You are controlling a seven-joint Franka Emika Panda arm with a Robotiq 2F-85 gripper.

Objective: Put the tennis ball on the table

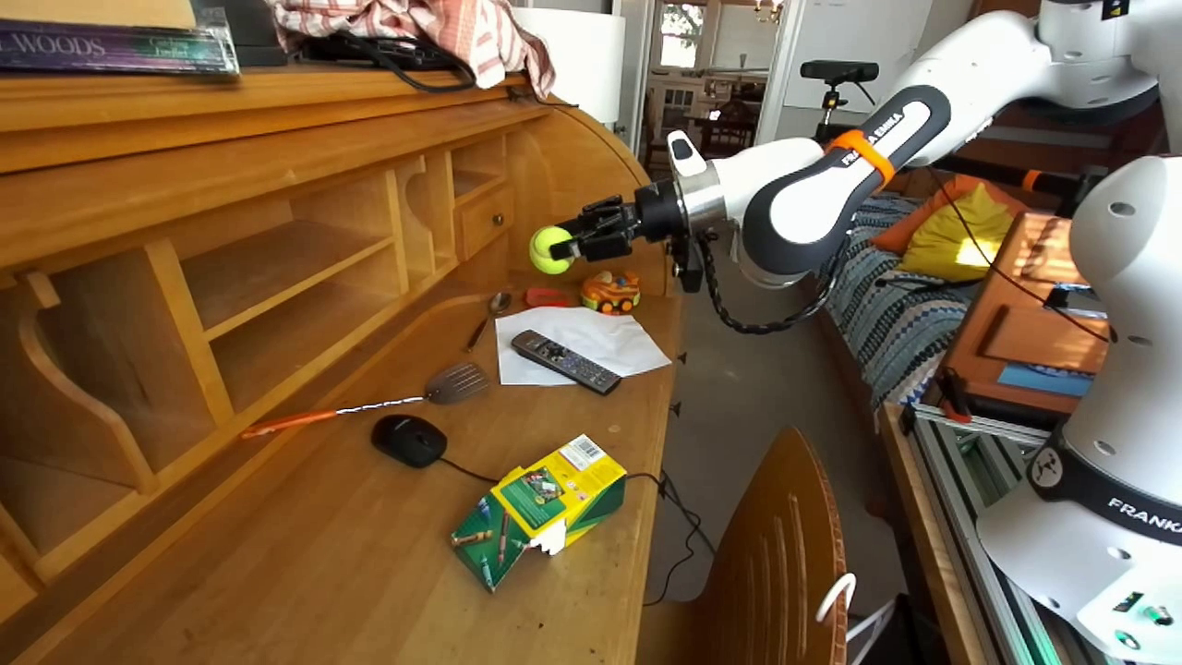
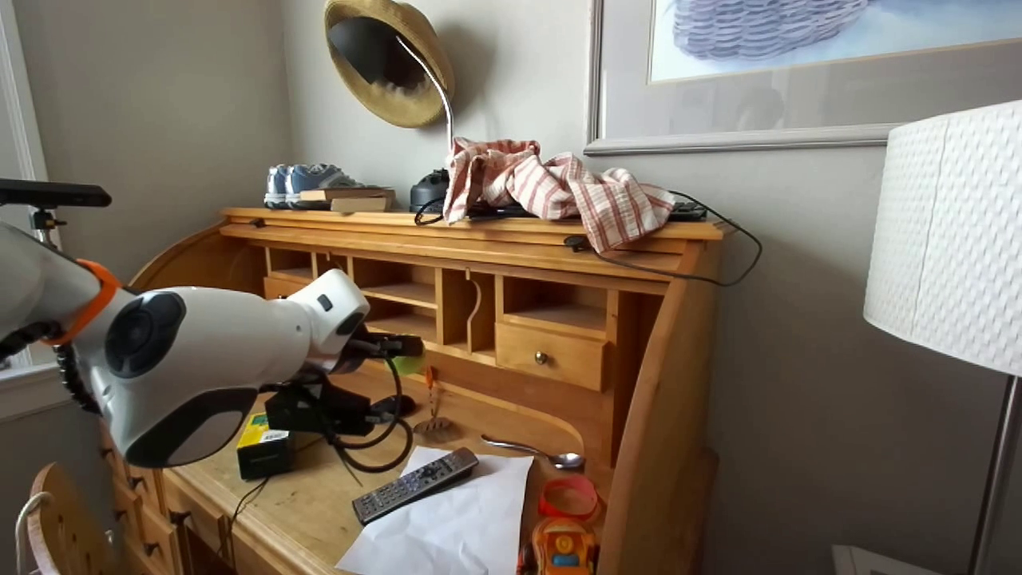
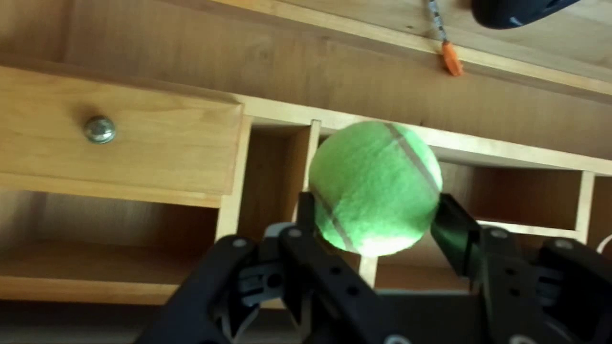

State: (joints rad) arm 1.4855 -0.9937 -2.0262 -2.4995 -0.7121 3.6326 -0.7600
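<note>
"What does an exterior view give us?"

"The tennis ball (image 1: 544,251) is in the air over the table (image 1: 332,563), at the tips of the hand (image 1: 568,238). On the table, a remote control (image 1: 565,361) lies partly on white paper (image 1: 614,332); also there are a black mouse (image 1: 409,441), a spatula (image 1: 457,382) and a green-and-yellow box (image 1: 547,499)."

"And in an exterior view where a framed picture (image 2: 766,100) shows?"

"Most of the ball (image 2: 410,365) hides behind the hand there; a patch of green shows. A spoon (image 2: 568,461) and an orange toy (image 2: 564,547) lie near the paper."

"In the wrist view, are the fingers (image 3: 452,224) apart?"

"They are clamped on the ball, one at each side. Behind it are cubbyholes (image 3: 129,239) and a drawer (image 3: 162,138) with a knob (image 3: 99,129)."
</note>
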